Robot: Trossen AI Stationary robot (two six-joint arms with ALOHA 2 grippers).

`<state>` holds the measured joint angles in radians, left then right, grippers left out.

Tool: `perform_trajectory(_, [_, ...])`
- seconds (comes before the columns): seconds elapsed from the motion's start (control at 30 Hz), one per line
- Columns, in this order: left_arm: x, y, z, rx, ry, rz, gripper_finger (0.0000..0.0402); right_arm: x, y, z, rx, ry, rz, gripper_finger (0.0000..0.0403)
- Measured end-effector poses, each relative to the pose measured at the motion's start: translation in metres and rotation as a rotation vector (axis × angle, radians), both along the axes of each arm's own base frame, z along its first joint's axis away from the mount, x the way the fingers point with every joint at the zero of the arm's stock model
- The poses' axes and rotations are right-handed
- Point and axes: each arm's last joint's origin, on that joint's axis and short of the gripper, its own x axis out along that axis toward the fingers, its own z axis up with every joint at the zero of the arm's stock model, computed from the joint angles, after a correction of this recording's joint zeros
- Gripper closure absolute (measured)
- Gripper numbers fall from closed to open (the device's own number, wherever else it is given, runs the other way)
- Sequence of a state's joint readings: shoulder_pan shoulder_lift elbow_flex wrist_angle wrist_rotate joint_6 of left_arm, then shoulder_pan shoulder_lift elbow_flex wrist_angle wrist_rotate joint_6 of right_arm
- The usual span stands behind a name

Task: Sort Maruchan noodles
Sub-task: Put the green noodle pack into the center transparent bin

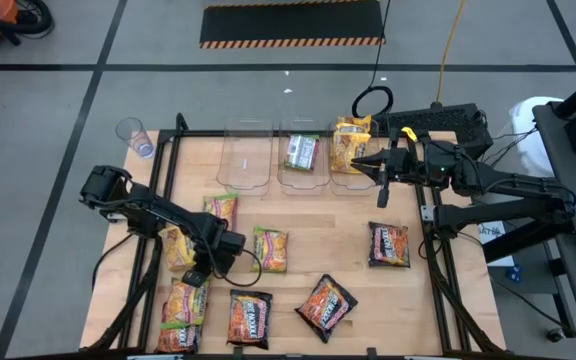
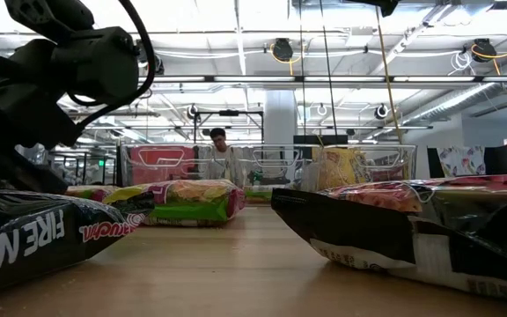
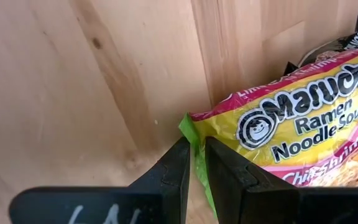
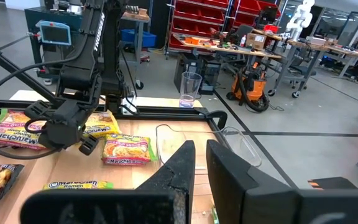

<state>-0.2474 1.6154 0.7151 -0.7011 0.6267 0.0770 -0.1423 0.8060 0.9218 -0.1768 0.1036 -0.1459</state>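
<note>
1. The left gripper (image 3: 197,147) is low over the table (image 1: 338,225), well in front of the middle bin (image 1: 304,178) and off toward the left arm's side.
2. Its fingers are part open around the green edge of a pink-and-yellow Maruchan packet (image 3: 303,124), which lies flat on the wood; the edge sits between the two dark tips.
3. In the high view this packet (image 1: 186,305) is the one farthest from the middle bin on the left arm's side, near the table's front edge.
4. The right gripper (image 4: 201,149) hangs above the right bin (image 1: 340,185), just beside the middle bin, pointing across the row of bins. Its fingers are drawn almost together with nothing between them.
5. A green packet (image 1: 302,152) lies inside the middle bin, and a yellow packet (image 1: 350,138) stands in the right bin next to it.
6. The left bin (image 1: 248,160) stands on the middle bin's other side.
7. In front of the middle bin, two green-edged packets (image 1: 271,250) (image 1: 220,210) lie loose, with a yellow packet (image 1: 178,248) partly under the left arm.
8. Three dark packets (image 1: 389,244) (image 1: 326,305) (image 1: 250,315) lie farther forward from the middle bin, apart from each other.
9. A clear cup (image 1: 133,132) stands on the table's back corner, well to the left arm's side of the middle bin.
</note>
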Motion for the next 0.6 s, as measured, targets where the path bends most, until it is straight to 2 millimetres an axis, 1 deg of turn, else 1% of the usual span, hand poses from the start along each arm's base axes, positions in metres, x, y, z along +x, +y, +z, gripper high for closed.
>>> perform_trajectory(0.4, [0.0031,-0.0007,-0.0001,-0.006,-0.034,0.001,0.0346,0.0000,0.0000,0.0000,-0.001,0.000,0.000,0.0365])
perform_trajectory(0.6, [0.0041,-0.0025,-0.0006,0.028,-0.053,0.001,0.0346,0.0000,0.0000,0.0000,0.000,0.000,0.000,0.0365])
